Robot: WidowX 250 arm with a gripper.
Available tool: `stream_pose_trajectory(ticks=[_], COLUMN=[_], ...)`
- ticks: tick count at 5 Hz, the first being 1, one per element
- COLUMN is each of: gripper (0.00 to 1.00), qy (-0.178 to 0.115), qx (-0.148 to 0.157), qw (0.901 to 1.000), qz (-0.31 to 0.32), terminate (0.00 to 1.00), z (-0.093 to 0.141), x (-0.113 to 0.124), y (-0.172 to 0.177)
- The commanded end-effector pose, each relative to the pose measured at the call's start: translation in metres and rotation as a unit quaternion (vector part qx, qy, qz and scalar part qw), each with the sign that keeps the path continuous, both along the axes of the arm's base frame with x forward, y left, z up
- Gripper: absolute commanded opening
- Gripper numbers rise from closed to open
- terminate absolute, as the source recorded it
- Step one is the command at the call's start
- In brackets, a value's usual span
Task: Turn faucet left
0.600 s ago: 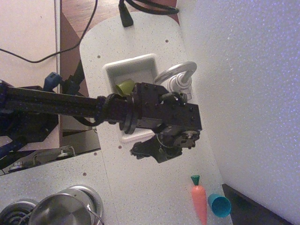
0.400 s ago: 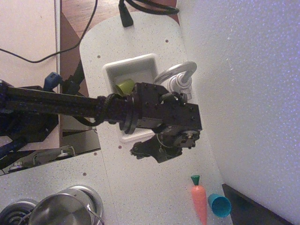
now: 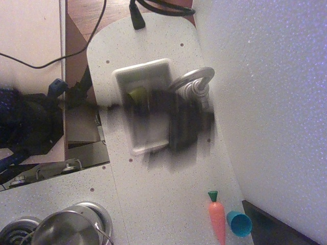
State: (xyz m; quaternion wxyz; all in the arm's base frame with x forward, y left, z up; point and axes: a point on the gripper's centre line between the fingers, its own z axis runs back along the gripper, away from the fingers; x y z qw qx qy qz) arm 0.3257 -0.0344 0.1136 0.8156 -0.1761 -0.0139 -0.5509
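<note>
The silver gooseneck faucet (image 3: 193, 81) stands at the right rim of the small white sink (image 3: 124, 76), its curved spout arching over the basin's far right corner. My gripper (image 3: 184, 127) and arm are a dark motion-blurred smear over the sink's right side, just in front of the faucet base. The blur hides the fingers, so I cannot tell whether they are open or shut or touch the faucet. An olive-green object (image 3: 137, 94) lies in the sink, partly covered by the arm.
An orange toy carrot (image 3: 217, 218) and a teal cup (image 3: 238, 223) lie at the counter's near right. A steel pot (image 3: 69, 228) sits on the stove at the bottom left. A white wall (image 3: 265, 102) runs along the right side. A black cable plug (image 3: 137, 16) lies at the far end.
The arm was sharp and still before; now it is blurred by fast motion and has shifted up toward the faucet. The faucet spout looks unchanged.
</note>
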Motion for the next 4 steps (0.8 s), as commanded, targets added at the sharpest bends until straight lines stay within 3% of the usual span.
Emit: stream_pose_trajectory(ticks=[1,2,4], gripper=[1.00,1.00,1.00], qy=[-0.074,-0.081,-0.060], qx=[0.006,0.008,0.014], qw=[0.9946,0.9934,0.9977], qz=[0.072,0.081,0.030], terminate=[0.00,0.00,0.00], z=[0.043,0.049,0.026], x=[-0.009,-0.014,-0.009], y=[0.073,0.118,0.070])
